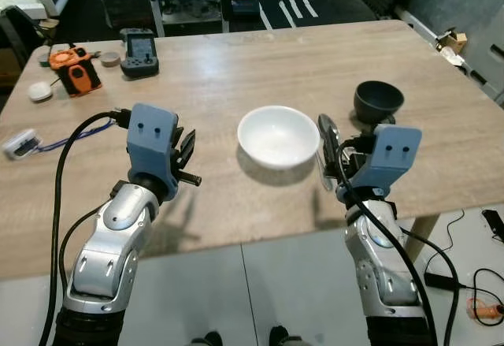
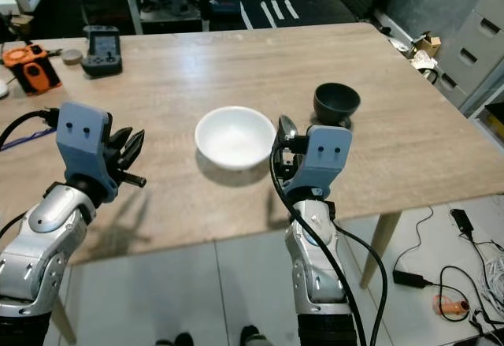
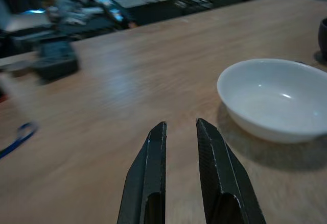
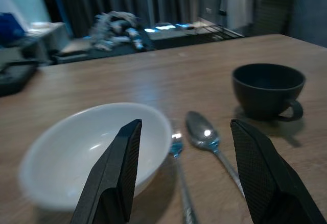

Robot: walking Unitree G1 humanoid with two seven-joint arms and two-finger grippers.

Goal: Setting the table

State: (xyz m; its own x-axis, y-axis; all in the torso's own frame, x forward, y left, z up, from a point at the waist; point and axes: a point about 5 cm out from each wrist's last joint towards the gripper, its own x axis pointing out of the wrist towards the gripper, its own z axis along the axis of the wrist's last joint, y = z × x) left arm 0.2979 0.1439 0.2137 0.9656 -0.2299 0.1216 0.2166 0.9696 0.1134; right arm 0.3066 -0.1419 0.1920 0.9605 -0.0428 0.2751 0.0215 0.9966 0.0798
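The white bowl (image 1: 278, 135) sits on the wooden table (image 1: 236, 70) near its front edge, with bare wood all round it but for cutlery on its right. The left gripper (image 3: 180, 129) hovers over open tabletop to the bowl's left, its fingers nearly together with a thin gap and nothing between them. The right gripper (image 4: 184, 132) hangs just right of the bowl, fingers spread wide and empty.

The right wrist view shows a spoon (image 4: 207, 137) lying flat between the bowl and the dark cup (image 4: 268, 90), and beside it a second utensil (image 4: 179, 163), blurred, perhaps a fork. In the head views the right arm covers most of this cutlery; only the spoon's head and, in the left one, a handle stick out.

The cup stands well apart from the table's right edge. At the far left lie an orange tool (image 1: 75, 68), a handheld device (image 1: 139, 53) and a cable (image 1: 71, 137).
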